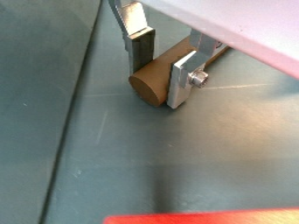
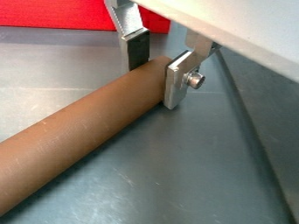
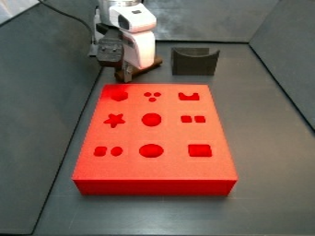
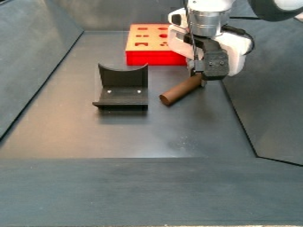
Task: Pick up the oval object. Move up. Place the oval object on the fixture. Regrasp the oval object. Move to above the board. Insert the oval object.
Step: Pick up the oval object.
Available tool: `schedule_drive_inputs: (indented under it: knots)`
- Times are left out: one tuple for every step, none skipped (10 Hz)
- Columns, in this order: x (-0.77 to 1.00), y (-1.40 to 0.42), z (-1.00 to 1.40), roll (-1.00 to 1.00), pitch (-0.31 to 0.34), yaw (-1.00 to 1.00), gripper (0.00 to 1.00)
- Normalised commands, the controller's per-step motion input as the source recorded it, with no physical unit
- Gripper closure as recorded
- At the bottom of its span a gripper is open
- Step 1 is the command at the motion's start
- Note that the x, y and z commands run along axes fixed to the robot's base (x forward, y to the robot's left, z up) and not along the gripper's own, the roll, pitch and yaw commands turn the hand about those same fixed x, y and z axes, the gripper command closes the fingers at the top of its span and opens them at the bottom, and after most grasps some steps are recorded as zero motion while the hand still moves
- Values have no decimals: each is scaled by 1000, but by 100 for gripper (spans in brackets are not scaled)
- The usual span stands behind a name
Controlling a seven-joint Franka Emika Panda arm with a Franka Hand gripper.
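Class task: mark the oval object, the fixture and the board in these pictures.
oval object (image 2: 82,127), a wrist view, mid-shaft, one end between the gripper (image 2: 158,66) fingers.
fixture (image 4: 120,86), a side view, inner notch face.
board (image 3: 154,171), a side view, bare top surface near front edge.

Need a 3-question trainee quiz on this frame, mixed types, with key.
1. True or false: the slim brown oval rod lies on the dark floor.
2. The two-finger gripper straddles the rod: A) at one end B) at its middle
3. Fill in: the small dark notched fixture holds ____.

Key: 1 true; 2 A; 3 nothing. In both wrist views the silver fingers flank the rod's end; the large red slab board lies beyond it.
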Motion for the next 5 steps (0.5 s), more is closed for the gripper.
schedule_drive_inputs:
  knots:
    - [0, 0, 0, 0, 0, 0, 100]
    - [0, 0, 0, 0, 0, 0, 100]
    - [0, 0, 0, 0, 0, 0, 100]
    - [0, 0, 0, 0, 0, 0, 100]
    - [0, 0, 0, 0, 0, 0, 100]
